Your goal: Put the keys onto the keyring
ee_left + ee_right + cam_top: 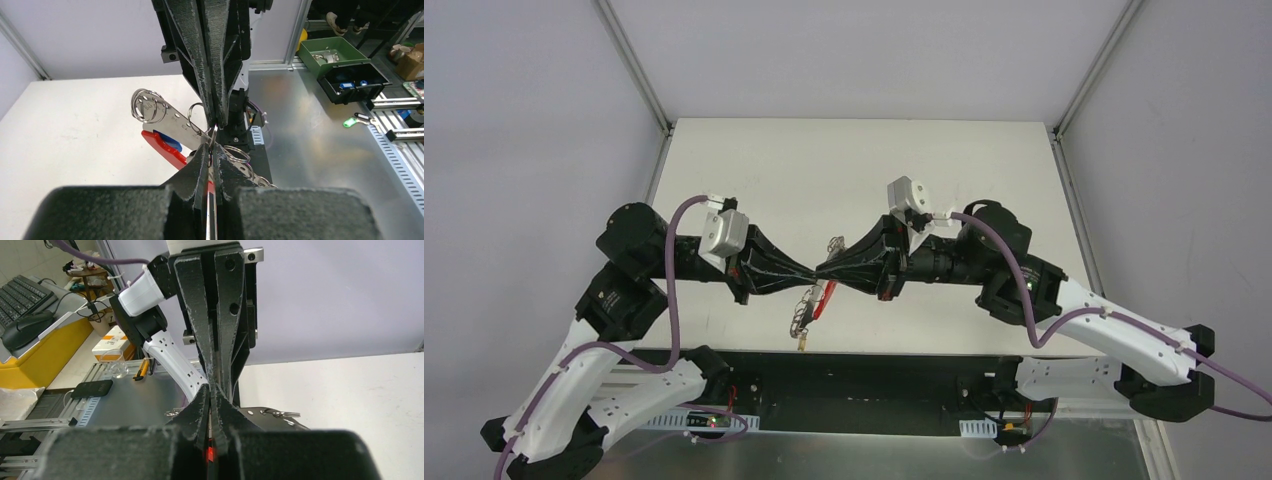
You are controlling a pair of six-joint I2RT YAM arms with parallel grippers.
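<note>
My left gripper (807, 272) and right gripper (823, 270) meet tip to tip above the table's front middle. Both are shut on the keyring (802, 315), which hangs below them with its red strap (827, 298) and yellowish tag (803, 345). In the left wrist view my fingers (200, 165) pinch a thin silver ring. Beside it are a flat silver piece with holes (172, 119), more rings (147, 105), the red strap (160, 147) and a blue key head (169, 142). In the right wrist view a black riveted piece (272, 416) shows beside my fingers (200, 405). I cannot tell whether it is the black key.
The white table (864, 170) stretches behind the grippers, and its front edge lies just below the hanging bunch. Off the table, the left wrist view shows a green bin (334, 52) and a black box (355, 82). The right wrist view shows a keyboard (22, 295).
</note>
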